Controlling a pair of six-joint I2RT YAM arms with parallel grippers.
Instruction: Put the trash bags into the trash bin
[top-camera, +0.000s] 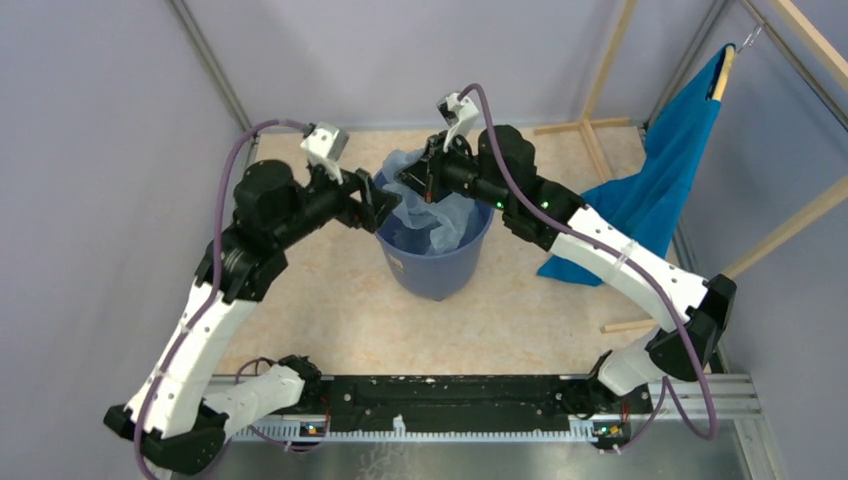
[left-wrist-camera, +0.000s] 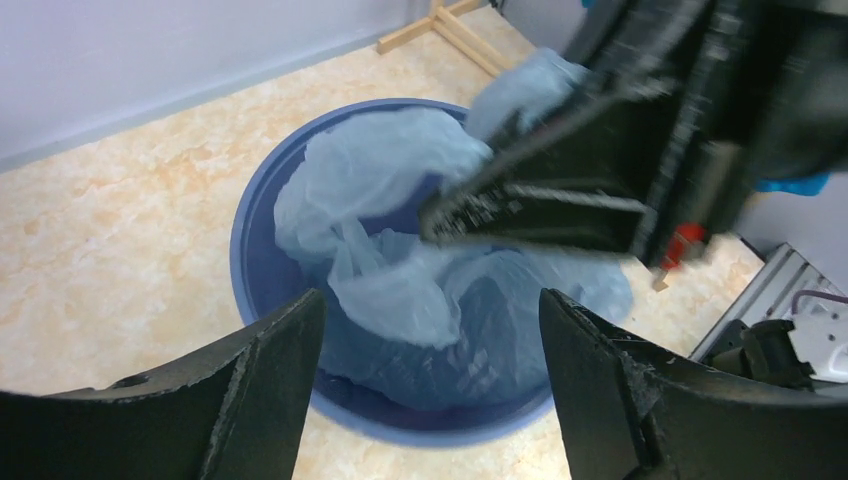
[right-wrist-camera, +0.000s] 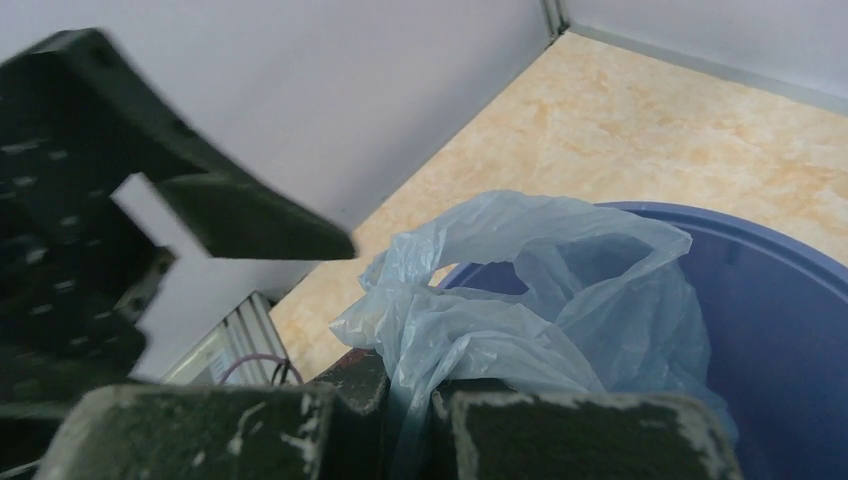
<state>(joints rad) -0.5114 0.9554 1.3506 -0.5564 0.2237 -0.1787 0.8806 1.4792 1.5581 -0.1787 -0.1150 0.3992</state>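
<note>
The round blue trash bin (top-camera: 438, 270) stands mid-table. The pale-blue translucent trash bag (top-camera: 440, 215) lies crumpled partly inside it, with folds rising over the far rim (left-wrist-camera: 380, 170). My right gripper (top-camera: 425, 185) hovers over the bin's mouth and is shut on a bunch of the bag film (right-wrist-camera: 470, 350). My left gripper (top-camera: 372, 205) is open and empty at the bin's left rim; its fingers (left-wrist-camera: 270, 370) frame the bin (left-wrist-camera: 250, 250) from above. The bin's inner wall shows in the right wrist view (right-wrist-camera: 770, 330).
A teal-blue cloth (top-camera: 660, 180) hangs on a wooden hanger at the right, over a wooden frame (top-camera: 600, 130). Grey walls close the left and back. A metal rail (top-camera: 470, 400) runs along the near edge.
</note>
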